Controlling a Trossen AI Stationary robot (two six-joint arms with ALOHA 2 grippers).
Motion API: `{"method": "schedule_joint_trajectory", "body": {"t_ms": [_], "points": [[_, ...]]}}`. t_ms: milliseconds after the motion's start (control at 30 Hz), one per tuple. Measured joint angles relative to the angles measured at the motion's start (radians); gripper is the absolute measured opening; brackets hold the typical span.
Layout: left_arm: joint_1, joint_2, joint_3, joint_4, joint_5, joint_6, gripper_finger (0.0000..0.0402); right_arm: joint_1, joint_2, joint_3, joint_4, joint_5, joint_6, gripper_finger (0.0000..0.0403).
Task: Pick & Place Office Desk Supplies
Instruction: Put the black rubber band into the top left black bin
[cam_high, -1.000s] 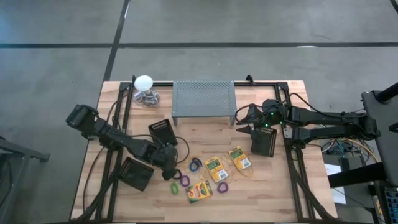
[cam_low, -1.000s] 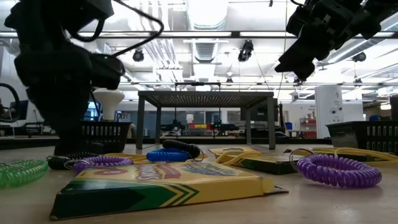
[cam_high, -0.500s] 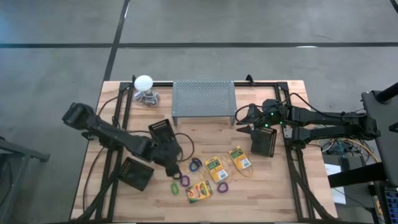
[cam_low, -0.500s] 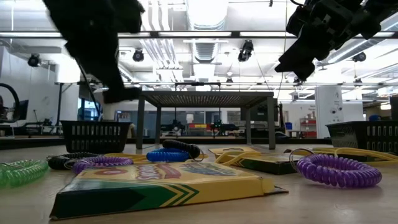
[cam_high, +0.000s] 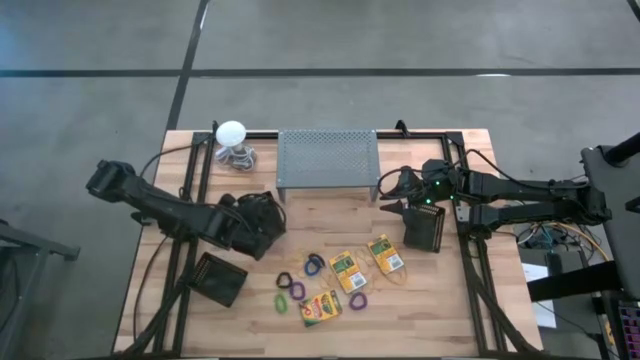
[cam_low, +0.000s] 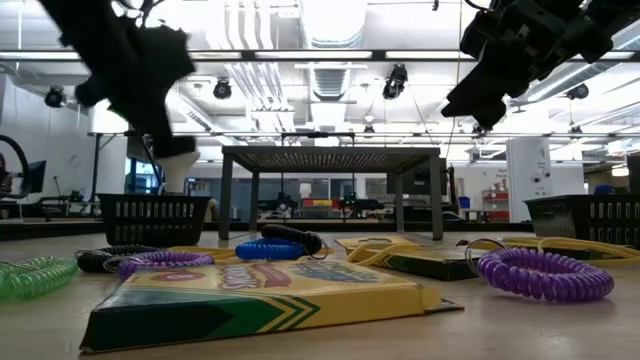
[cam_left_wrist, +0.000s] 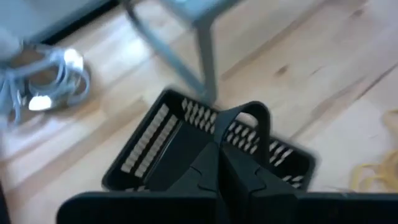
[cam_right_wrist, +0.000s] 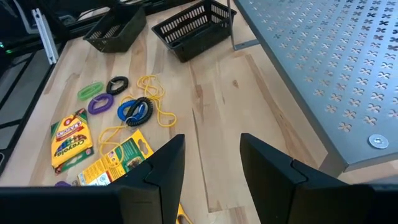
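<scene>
My left gripper (cam_high: 265, 232) hangs above a black basket (cam_left_wrist: 155, 146), shut on a thin dark loop (cam_left_wrist: 249, 115). Green (cam_right_wrist: 90, 91), black (cam_right_wrist: 117, 84), purple (cam_right_wrist: 98, 104) and blue (cam_right_wrist: 134, 111) loops lie flat on the wood beside yellowish rubber bands (cam_right_wrist: 152, 93). Three crayon boxes (cam_high: 321, 307) (cam_high: 346, 270) (cam_high: 385, 253) lie flat near them. My right gripper (cam_right_wrist: 211, 155) is open and hovers over bare wood by the right end of the grey stand (cam_high: 328, 160), touching nothing. My left gripper pinches the thin dark loop between its shut fingertips (cam_left_wrist: 211, 155). The free part of the loop (cam_left_wrist: 258, 112) arches out past the tips. It is lifted clear and hangs over the black basket.
A second black basket (cam_high: 218, 278) sits near the table's near-left, a third (cam_high: 424, 228) under the right arm. The white ball-topped object (cam_high: 232, 133) stands at the far left, next to the stand. Black rails (cam_high: 470, 270) run along the table's sides.
My left gripper has risen from the table beside the loops and moved toward the far edge and a little left, ending above the black basket.
</scene>
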Motion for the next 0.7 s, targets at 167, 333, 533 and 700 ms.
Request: {"method": "schedule_joint_trajectory", "body": {"t_ms": [167, 333, 533, 700], "points": [[0.011, 0.0, -0.077, 0.051, 0.055, -0.056, 0.0012, 0.0, 0.0, 0.0, 0.0, 0.0, 0.0, 0.0148], [0.011, -0.001, -0.092, 0.074, 0.061, -0.047, 0.0013, 0.0, 0.0, 0.0, 0.0, 0.0, 0.0, 0.0148], [0.011, -0.001, -0.092, 0.076, 0.064, 0.002, 0.0014, 0.0, 0.0, 0.0, 0.0, -0.001, 0.0, 0.0148], [0.011, -0.001, -0.092, 0.077, 0.064, 0.023, 0.0027, 0.0, 0.0, 0.0, 0.0, -0.001, 0.0, 0.0148]]}}
